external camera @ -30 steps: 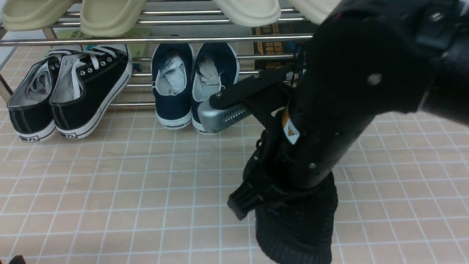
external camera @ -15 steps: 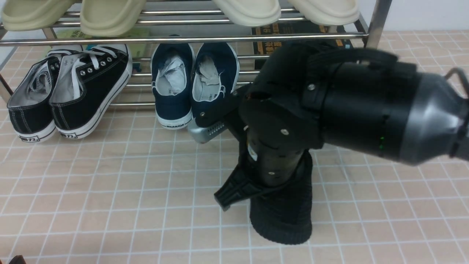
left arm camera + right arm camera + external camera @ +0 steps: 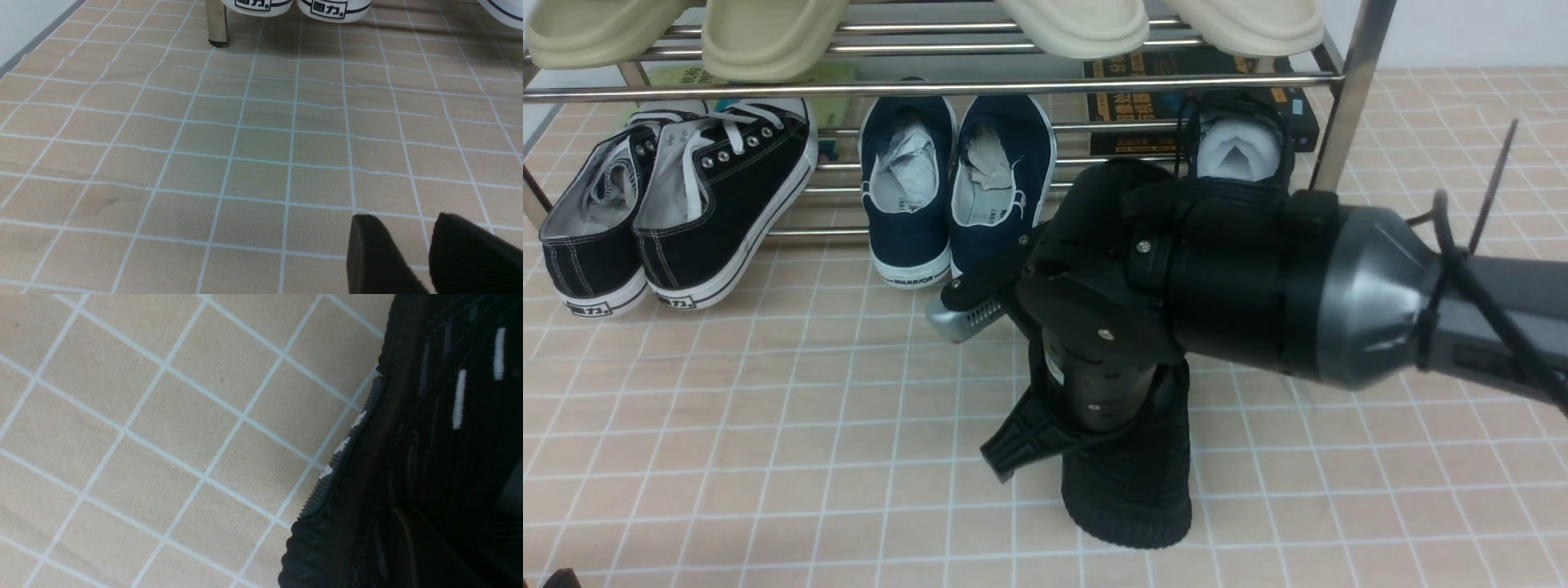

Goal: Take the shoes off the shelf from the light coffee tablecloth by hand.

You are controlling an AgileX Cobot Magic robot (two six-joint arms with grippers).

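Note:
One black knit shoe [image 3: 1131,490] hangs lengthwise under my right gripper [image 3: 1086,445], which is shut on it from above, low over the light coffee tablecloth [image 3: 768,425]. Whether its sole touches the cloth I cannot tell. The right wrist view is filled by that shoe [image 3: 408,457] over the gridded cloth. The other black shoe [image 3: 1241,147], stuffed with white paper, sits on the bottom tier of the chrome shelf [image 3: 931,86] at its right end. My left gripper [image 3: 402,228] hovers above bare cloth, open, with nothing between its fingers.
On the shelf's bottom tier stand black canvas sneakers with white laces [image 3: 678,204] and a navy WARRIOR pair [image 3: 956,188]. Cream slippers [image 3: 768,33] lie on the tier above. The shelf's right leg [image 3: 1339,106] stands beside my right arm. A shelf leg [image 3: 216,24] shows in the left wrist view.
My right arm has swung lower and to the left, carrying the black shoe left and a little toward the shelf. This uncovered the second black shoe on the shelf.

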